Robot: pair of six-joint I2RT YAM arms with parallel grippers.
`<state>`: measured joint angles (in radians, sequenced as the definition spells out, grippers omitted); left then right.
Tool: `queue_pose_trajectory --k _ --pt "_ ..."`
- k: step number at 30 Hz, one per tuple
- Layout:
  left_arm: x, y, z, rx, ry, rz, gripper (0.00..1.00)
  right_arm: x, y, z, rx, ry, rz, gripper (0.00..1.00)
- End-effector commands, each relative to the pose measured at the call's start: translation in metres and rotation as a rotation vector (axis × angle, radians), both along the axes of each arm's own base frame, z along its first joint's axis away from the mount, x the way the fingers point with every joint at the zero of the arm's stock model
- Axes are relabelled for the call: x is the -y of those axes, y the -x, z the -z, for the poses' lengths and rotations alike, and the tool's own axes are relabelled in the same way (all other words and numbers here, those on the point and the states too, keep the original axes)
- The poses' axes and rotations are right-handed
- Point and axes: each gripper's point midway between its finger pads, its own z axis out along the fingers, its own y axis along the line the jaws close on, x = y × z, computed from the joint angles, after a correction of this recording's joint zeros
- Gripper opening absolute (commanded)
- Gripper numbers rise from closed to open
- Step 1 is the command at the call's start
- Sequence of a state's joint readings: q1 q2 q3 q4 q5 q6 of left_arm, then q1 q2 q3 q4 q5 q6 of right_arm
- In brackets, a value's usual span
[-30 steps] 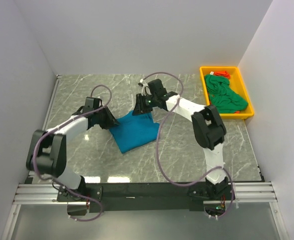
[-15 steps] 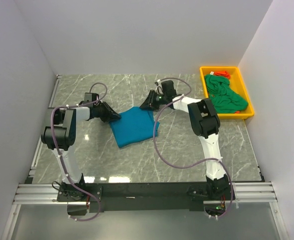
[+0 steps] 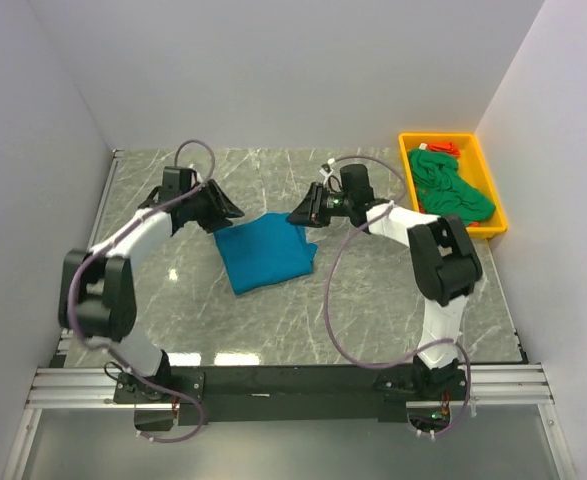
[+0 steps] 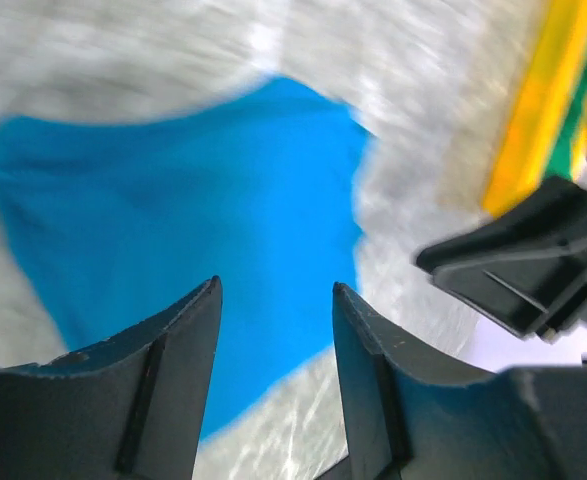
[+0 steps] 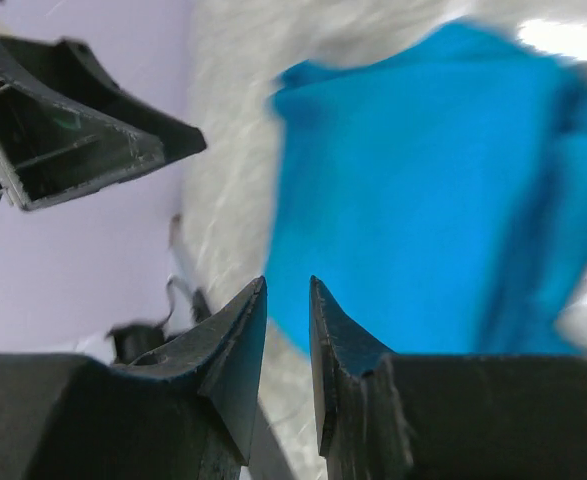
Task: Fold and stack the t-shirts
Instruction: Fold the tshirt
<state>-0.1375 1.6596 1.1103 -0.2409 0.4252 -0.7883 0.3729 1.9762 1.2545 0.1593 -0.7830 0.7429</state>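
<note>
The left tool [image 3: 229, 211] hangs well above the counter [image 3: 373, 290] with its jaws standing apart and nothing between them. The folded teal-blue t-shirt [image 3: 266, 252] lies flat just ahead of and below its tips, at the shirt's far left corner. The tips do not touch the cloth. Facing it from the other side, the right tool [image 3: 299, 216] sits at the shirt's far right corner. Its jaws are parted by only a narrow gap and are also empty, with the blue cloth spread out beyond the fingertips [image 5: 245, 305]. The shirt thus lies between the two tools and somewhat nearer the arm bases than either. Well off to the right tool's outer side, behind its wrist, stands a yellow bin [image 3: 410, 178]. It holds a crumpled bright green t-shirt [image 3: 455, 196] and, at its far end, a small red-orange piece [image 3: 445, 150] of cloth.
</note>
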Motion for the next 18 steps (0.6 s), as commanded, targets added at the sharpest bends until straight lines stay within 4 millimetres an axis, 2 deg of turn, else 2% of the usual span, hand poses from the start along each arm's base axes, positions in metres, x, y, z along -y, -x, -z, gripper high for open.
queue_pose_trajectory --k 1,2,3,4,5,6,7,9,10,12,14,18 --pt "0.024 0.047 -0.003 0.018 -0.07 0.101 0.54 -0.014 0.036 -0.037 0.078 -0.084 -0.101 0.31" --pt "0.03 0.057 0.002 0.007 -0.073 0.116 0.53 -0.015 0.05 -0.027 0.047 -0.083 -0.12 0.31" --pt "0.033 0.064 0.004 0.009 -0.075 0.113 0.52 -0.016 0.056 -0.025 0.048 -0.094 -0.132 0.31" --pt "0.038 0.084 0.025 -0.037 -0.08 0.134 0.5 -0.015 0.06 -0.019 0.036 -0.096 -0.14 0.31" --pt "0.04 0.092 0.035 -0.057 -0.074 0.134 0.49 -0.011 0.069 -0.003 0.001 -0.083 -0.144 0.31" --pt "0.039 0.114 0.056 -0.132 -0.048 0.138 0.45 -0.008 0.071 0.006 -0.013 -0.074 -0.139 0.31" --pt "0.043 0.115 0.061 -0.117 -0.026 0.139 0.44 -0.005 0.075 0.024 -0.044 -0.056 -0.141 0.31" --pt "0.037 0.137 0.091 -0.194 -0.026 0.118 0.4 0.002 0.084 0.058 -0.11 -0.029 -0.133 0.31" --pt "0.035 0.14 0.099 -0.203 -0.029 0.111 0.38 0.007 0.091 0.074 -0.153 -0.018 -0.123 0.31" --pt "0.028 0.157 0.121 -0.27 -0.053 0.104 0.35 0.015 0.093 0.091 -0.173 -0.009 -0.099 0.29" --pt "0.028 0.164 0.126 -0.291 -0.045 0.108 0.35 0.026 0.098 0.109 -0.212 0.006 -0.073 0.29" --pt "0.02 0.171 0.123 -0.296 -0.073 0.086 0.35 0.038 0.105 0.111 -0.219 0.044 -0.067 0.29"
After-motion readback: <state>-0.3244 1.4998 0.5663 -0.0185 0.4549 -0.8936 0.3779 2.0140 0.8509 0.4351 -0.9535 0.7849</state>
